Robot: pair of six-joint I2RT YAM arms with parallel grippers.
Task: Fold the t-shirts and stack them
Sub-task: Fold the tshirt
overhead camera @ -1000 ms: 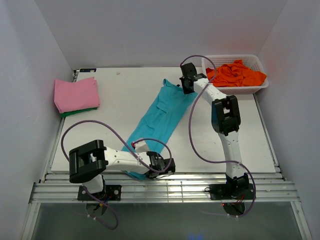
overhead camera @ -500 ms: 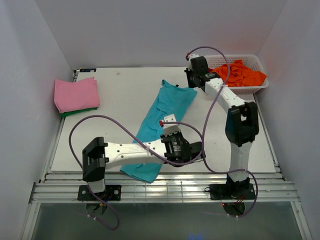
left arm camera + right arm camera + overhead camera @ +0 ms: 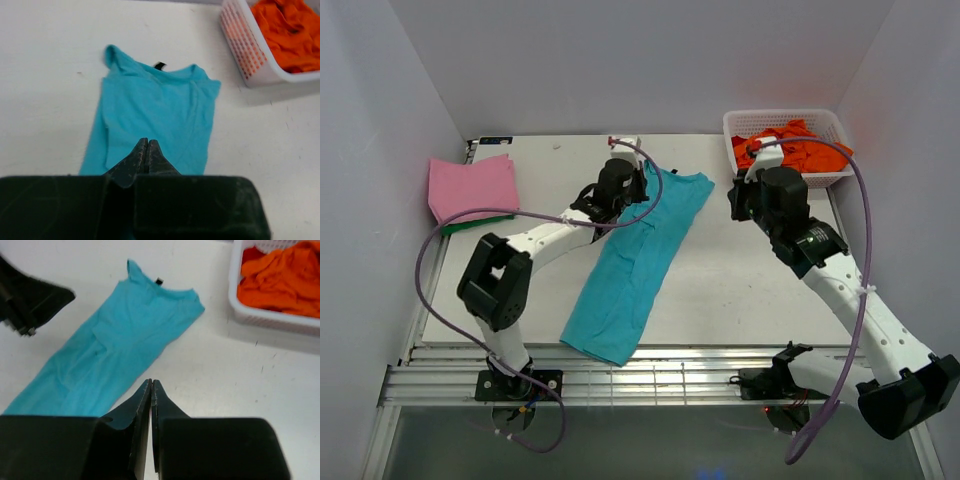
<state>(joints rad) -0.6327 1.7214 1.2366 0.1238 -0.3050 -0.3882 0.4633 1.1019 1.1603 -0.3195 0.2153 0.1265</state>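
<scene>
A teal t-shirt (image 3: 638, 255) lies on the white table (image 3: 520, 270) as a long narrow strip. It runs on a slant from the near edge up to its collar end (image 3: 160, 70). My left gripper (image 3: 638, 188) hovers over the strip's upper left side, shut (image 3: 146, 142) and holding nothing. To the right of the collar end is my right gripper (image 3: 737, 200), shut (image 3: 151, 384) over bare table beside the shirt's edge (image 3: 125, 340). Orange t-shirts (image 3: 798, 148) lie crumpled in the basket. A folded pink t-shirt (image 3: 470, 186) sits on a green one (image 3: 470, 224) at the far left.
The white lattice basket (image 3: 790, 180) stands at the back right corner, close behind my right wrist. White walls enclose the table on three sides. A metal rail (image 3: 650, 375) runs along the near edge by the arm bases.
My left arm swung from the shirt's near end up to its collar end. My right arm drew back from the collar toward the right. Neither gripper holds the teal shirt now.
</scene>
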